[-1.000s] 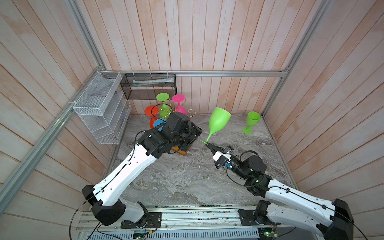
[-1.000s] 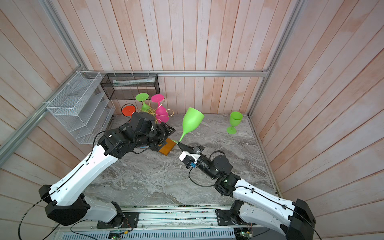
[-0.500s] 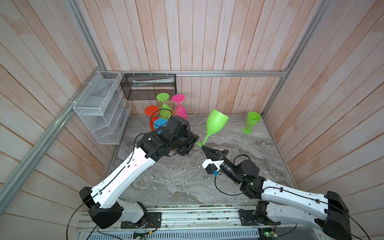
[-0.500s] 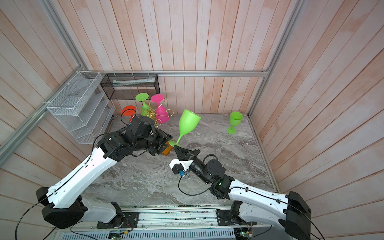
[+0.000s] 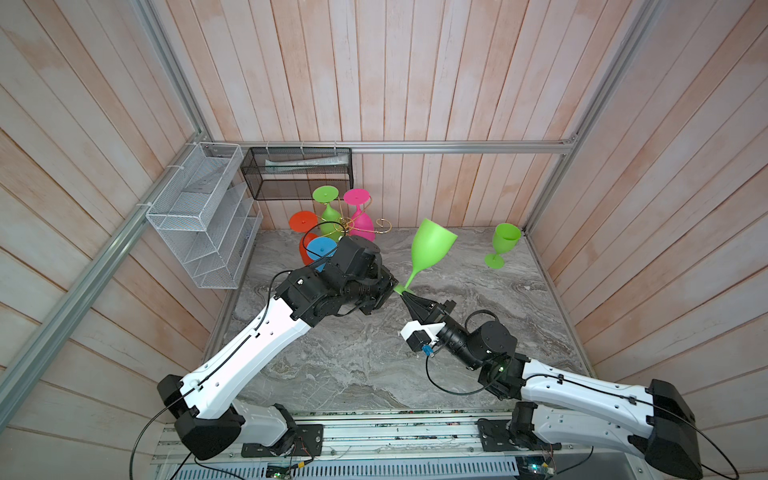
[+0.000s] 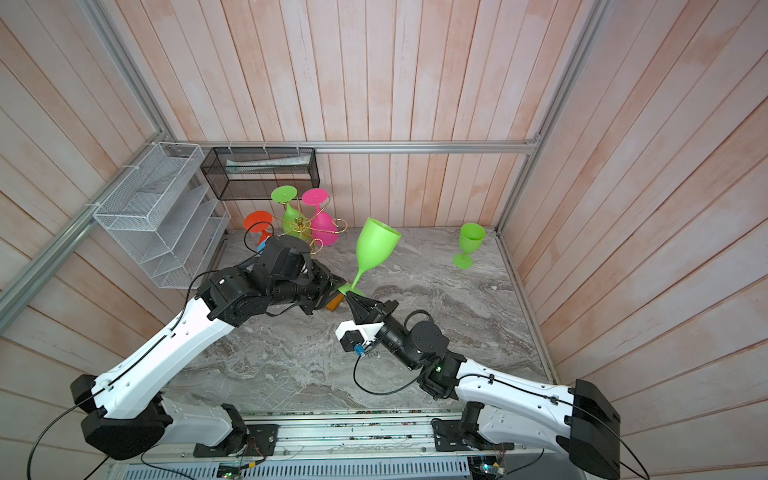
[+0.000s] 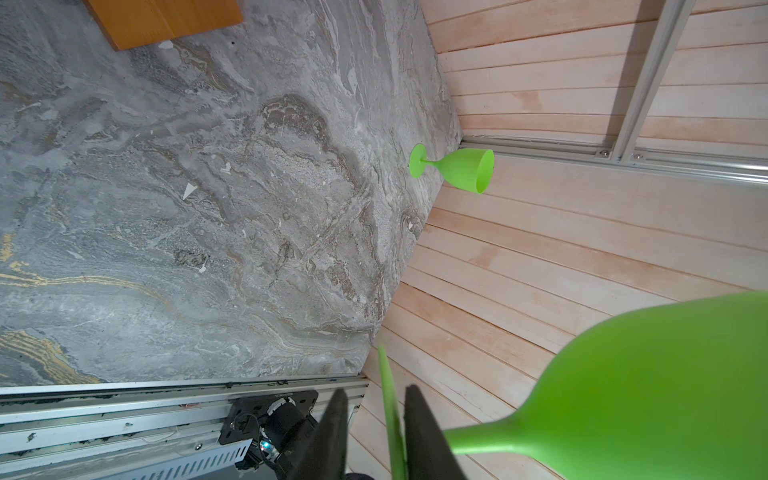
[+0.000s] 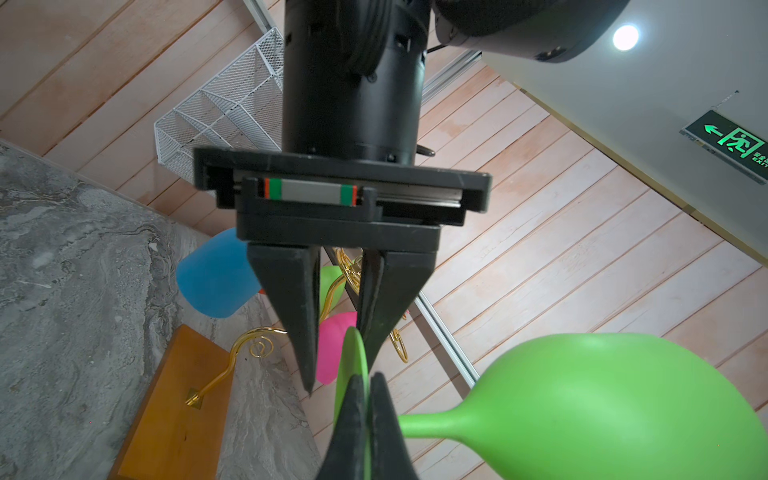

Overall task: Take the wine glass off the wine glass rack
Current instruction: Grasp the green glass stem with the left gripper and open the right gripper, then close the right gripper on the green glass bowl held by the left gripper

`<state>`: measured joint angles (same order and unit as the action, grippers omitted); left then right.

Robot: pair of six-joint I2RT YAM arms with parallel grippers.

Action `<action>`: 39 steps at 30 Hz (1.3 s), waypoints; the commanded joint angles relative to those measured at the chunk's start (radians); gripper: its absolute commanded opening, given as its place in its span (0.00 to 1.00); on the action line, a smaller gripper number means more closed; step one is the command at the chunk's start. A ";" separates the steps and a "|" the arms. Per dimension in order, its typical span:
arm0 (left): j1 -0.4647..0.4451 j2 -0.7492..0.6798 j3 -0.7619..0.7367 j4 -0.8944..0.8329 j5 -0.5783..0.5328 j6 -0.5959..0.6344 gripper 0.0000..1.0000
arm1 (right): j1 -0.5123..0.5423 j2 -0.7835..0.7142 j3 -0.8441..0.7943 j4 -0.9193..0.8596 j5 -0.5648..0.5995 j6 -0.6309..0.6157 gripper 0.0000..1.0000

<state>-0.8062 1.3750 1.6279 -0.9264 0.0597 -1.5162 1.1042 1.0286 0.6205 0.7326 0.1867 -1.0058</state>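
Left fingers (image 7: 420, 436) narrowed, perhaps touching wine glass (image 5: 432, 247).

Pale wooden plank walls (image 5: 415, 75), braced by aluminium rails (image 5: 415, 146), enclose the grey marbled table (image 5: 353, 365) left, right and far; a round ceiling light (image 8: 625, 37) glows.

— White shells on left arm (image 5: 257, 345) and right arm (image 5: 582, 392), black at joints and bases.
— Thin black cables (image 5: 453, 388) looped alongside; blue plug (image 5: 427, 351) under white block (image 5: 424, 330), right wrist.
— Left gripper (image 8: 338, 374): black tapered jaws, grey rail banded orange and green.
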 commanded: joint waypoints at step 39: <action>-0.006 -0.464 -0.611 0.277 -0.181 0.154 0.00 | -0.176 -0.017 0.751 -1.342 -0.274 1.081 0.49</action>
<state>-0.8120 0.9379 1.0481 -0.7136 -0.0906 -1.3991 0.9787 0.9890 1.3342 -0.4664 0.0662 -0.0200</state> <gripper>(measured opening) 0.059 0.497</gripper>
